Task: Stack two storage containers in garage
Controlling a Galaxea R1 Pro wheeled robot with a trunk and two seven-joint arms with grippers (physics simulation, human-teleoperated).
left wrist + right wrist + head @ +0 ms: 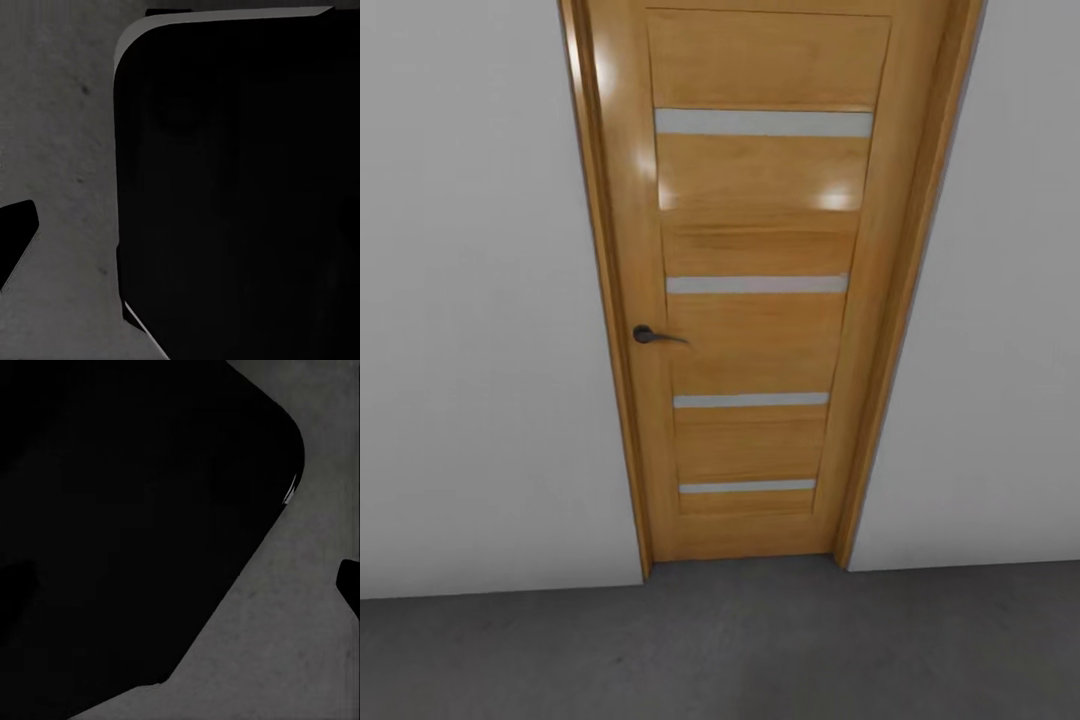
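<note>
We're looking at a bare garage here: plain white walls (470,300), a grey speckled concrete floor (720,650), and dead ahead a closed orange-brown wooden door (760,330) with four frosted strips and a dark lever handle (650,336).

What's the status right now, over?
End effector states: cannot tell from the wrist views. Facing closed orange-brown wooden door with frosted strips, dark lever handle. Grey speckled concrete floor underfoot, plain white walls either side.
</note>
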